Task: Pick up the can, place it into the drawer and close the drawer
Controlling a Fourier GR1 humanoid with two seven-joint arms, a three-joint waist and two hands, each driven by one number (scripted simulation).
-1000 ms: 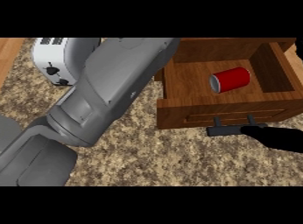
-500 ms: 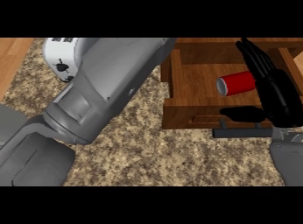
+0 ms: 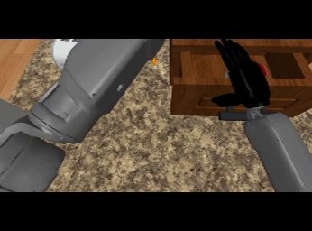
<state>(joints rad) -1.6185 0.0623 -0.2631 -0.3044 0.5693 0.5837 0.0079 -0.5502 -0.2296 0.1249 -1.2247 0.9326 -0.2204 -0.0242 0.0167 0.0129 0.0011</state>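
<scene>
At the far right of the speckled counter (image 3: 165,149), the wooden drawer (image 3: 193,72) is standing open, its front panel facing the near side and a small grey handle (image 3: 232,116) sticking out from that panel. The right hand (image 3: 246,83) is lying over the drawer's front edge, fingers (image 3: 231,54) stretching straight toward the far side across the open compartment and holding nothing; the thumb (image 3: 224,99) is bending left along the front panel, just above the handle. The can (image 3: 261,68) is sitting inside the drawer, mostly hidden under the hand, with only a sliver of red showing at the hand's right side; whether the fingers are touching it cannot be told. The right forearm (image 3: 282,151) is coming up from the near right edge to the drawer front. The left forearm (image 3: 95,90) is filling the left half of the view, slanting from the near left toward the far middle; its hand is out of view beyond the far edge. A white appliance (image 3: 63,50) is peeking out at the far left behind that forearm, and a small orange item (image 3: 154,60) is showing just left of the drawer's far corner, too small to identify. A wooden floor strip (image 3: 9,61) is bordering the counter at the far left.
</scene>
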